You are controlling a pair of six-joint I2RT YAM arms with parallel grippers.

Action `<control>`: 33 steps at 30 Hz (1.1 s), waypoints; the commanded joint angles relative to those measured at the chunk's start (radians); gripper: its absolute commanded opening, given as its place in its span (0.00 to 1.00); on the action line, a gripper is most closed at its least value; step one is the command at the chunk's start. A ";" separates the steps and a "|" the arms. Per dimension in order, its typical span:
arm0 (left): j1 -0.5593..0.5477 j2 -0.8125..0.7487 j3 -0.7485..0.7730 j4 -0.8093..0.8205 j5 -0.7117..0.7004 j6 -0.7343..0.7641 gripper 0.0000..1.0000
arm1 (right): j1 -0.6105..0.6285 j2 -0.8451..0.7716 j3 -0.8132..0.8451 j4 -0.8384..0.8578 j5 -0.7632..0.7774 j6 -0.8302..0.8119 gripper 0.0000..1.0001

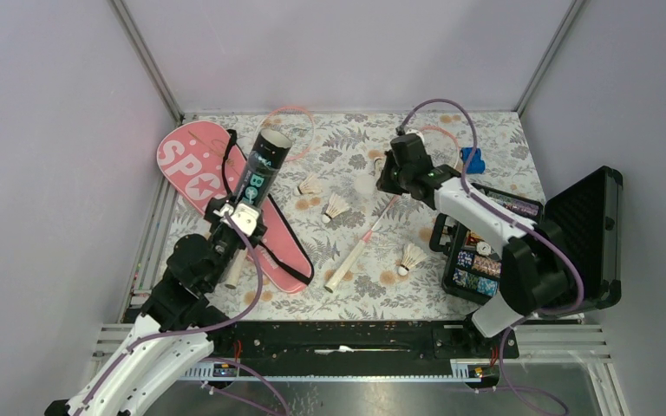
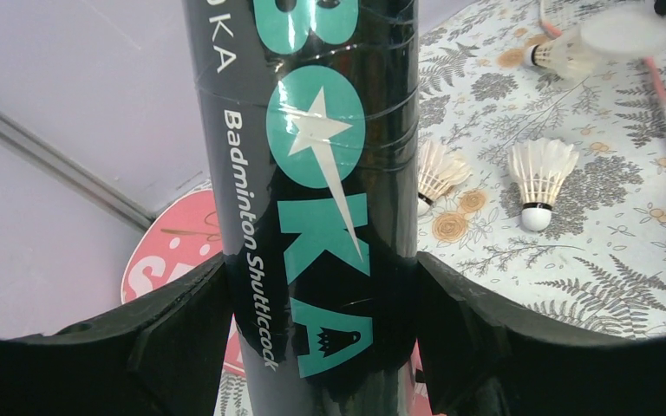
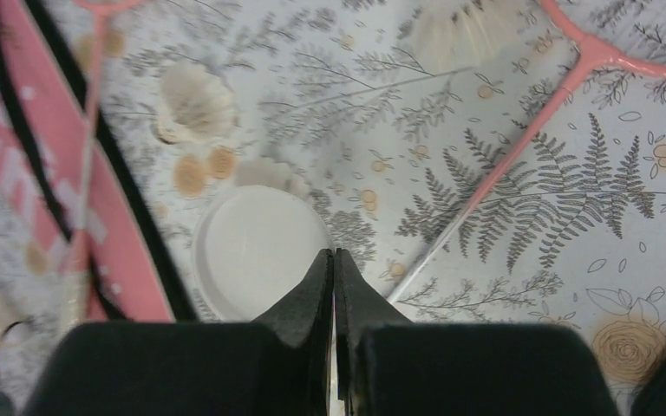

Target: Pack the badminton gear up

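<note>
Progress: early; as far as the views show, nothing is packed yet.
Bag (image 1: 192,165): flat at the left of the surface (image 1: 373,290), with one racket (image 1: 233,275) lying across it, not inside.
Tube (image 1: 263,169): left of centre, raised and tilted, mouth uncapped; the left pincer (image 2: 321,269) grasps its lower end.
Shuttlecocks (image 1: 336,208): four lie loose at centre; none can be seen in the tube.
Second racket (image 1: 347,262): at centre, handle toward the bottom of the frame, head under the right arm.
Right pincer (image 3: 335,260): clenched, apparently pinching the white lid (image 3: 256,251) by its rim, above centre.
Left to do: load the shuttlecocks, cap the tube, bag the rackets and tube.
Surface: a grey fern-and-flower cloth; a black case (image 1: 585,225) and a blue toy (image 1: 471,160) at right.
Room: plain pale walls, metal posts in the back corners.
</note>
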State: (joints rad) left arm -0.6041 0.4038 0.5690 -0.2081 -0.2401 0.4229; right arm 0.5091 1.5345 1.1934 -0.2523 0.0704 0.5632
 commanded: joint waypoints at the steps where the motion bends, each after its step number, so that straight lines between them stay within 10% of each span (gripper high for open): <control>1: 0.003 -0.044 -0.025 0.135 -0.074 0.017 0.29 | -0.003 0.091 0.003 0.045 0.077 -0.032 0.00; 14: 0.003 -0.123 -0.078 0.146 0.015 -0.037 0.29 | 0.005 0.316 0.078 0.030 0.046 0.007 0.01; 24: 0.003 -0.105 -0.090 0.160 0.178 -0.036 0.29 | 0.003 0.345 0.152 -0.051 0.012 -0.045 0.32; 33: 0.003 -0.099 -0.092 0.149 0.384 -0.037 0.29 | 0.003 0.343 0.238 -0.018 -0.441 -0.157 0.54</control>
State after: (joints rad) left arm -0.6037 0.3096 0.4789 -0.1436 0.0250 0.3916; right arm 0.5095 1.9007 1.3499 -0.2810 -0.1341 0.4740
